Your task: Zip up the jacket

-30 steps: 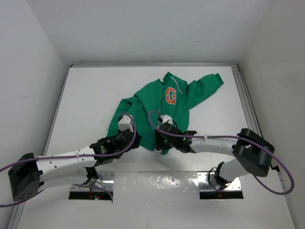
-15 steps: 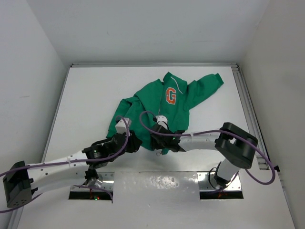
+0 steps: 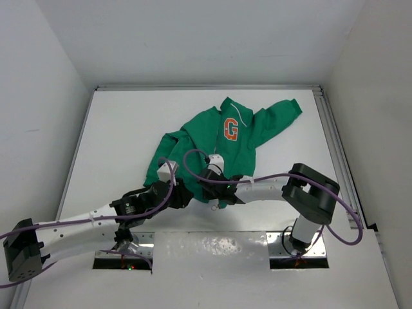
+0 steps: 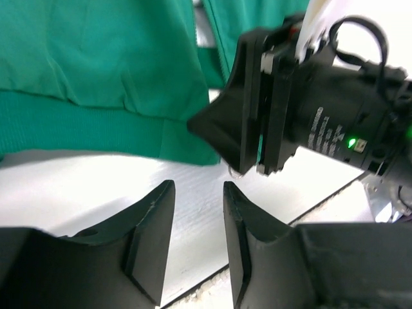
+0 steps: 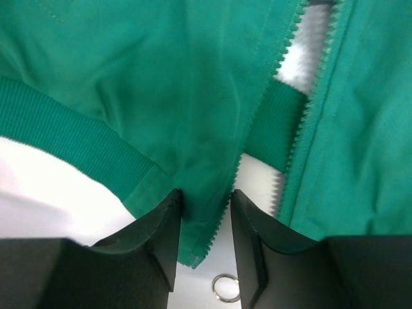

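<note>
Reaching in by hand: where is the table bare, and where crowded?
The table is bare left of the jacket and on its far side. Crowded at its near hem, where the left end effector and right end effector sit close.

**Top external camera:** fixed high behind the near edge of the table [image 3: 116,129], facing down and forward. It stands far off and takes in the whole tabletop and the entire jacket [image 3: 212,132].

**Left wrist camera:** mounted behind the left gripper [image 4: 197,193], low over the table, facing obliquely down at the surface. At close range it shows the jacket's hem [image 4: 77,122] and the right gripper [image 4: 257,109] from the side.

**Right wrist camera:** mounted behind the right gripper, facing steeply down, very near the fabric. Hem and zipper teeth [image 5: 283,64] fill the frame.

**Shared area:** all three views cover the hem corner beside the zipper opening.
</note>
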